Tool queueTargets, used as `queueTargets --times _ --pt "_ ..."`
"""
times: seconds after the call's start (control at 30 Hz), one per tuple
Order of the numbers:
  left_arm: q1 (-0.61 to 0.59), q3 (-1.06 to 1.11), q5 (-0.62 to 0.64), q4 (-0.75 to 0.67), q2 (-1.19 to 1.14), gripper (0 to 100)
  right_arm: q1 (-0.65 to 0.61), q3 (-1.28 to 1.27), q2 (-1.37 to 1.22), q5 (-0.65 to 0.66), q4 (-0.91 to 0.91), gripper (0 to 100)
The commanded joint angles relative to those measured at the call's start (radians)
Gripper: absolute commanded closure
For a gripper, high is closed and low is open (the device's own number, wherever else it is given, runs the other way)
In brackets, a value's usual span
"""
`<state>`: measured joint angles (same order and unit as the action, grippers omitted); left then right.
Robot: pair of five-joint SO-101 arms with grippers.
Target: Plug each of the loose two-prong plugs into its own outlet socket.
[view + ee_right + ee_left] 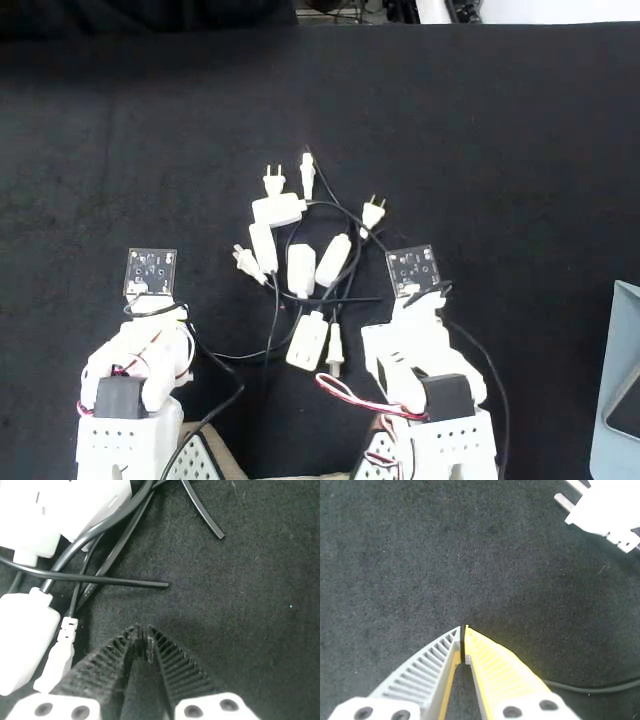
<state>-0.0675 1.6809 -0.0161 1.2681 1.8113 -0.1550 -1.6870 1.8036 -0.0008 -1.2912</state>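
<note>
Both arms are sitting drawn back just short of the tangle [300,260] of white fittings and black cables [275,320] lying on the black table [520,150], one arm on each flank of it. I am reading this as a waiting posture, with no plug yet chosen. The left gripper [464,631] is hovering over bare cloth beside the tangle, its claw pinched fully together and carrying nothing. One of the two-prong plugs [602,507] is lying well ahead of its tips, at the tangle's fringe. The right gripper [143,631] is likewise pressed together and empty, its tips pointing at cloth right at the tangle's opposite edge, where a cable end [162,585] and a white block [22,645] are lying close by.

The two-prong plugs are showing as small white bodies with two thin pins each, trailing black leads and scattered round the tangle's outer rim. The socket blocks [301,268] are looking like rounded white oblongs bunched in the tangle's middle. The leads are crossing one another, so I am judging that a lifted plug will be dragging its neighbours. I cannot tell whether any plug is already seated
</note>
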Motion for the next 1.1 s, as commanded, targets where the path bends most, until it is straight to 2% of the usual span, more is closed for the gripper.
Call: queueTargets --times 0.0,1.07 --pt "0.005 0.019 0.0 0.006 0.006 97 0.005 0.004 0.074 -0.002 -0.006 98.5" --pt "0.018 0.019 0.0 0.006 0.006 97 0.005 0.004 0.074 -0.002 -0.006 98.5"
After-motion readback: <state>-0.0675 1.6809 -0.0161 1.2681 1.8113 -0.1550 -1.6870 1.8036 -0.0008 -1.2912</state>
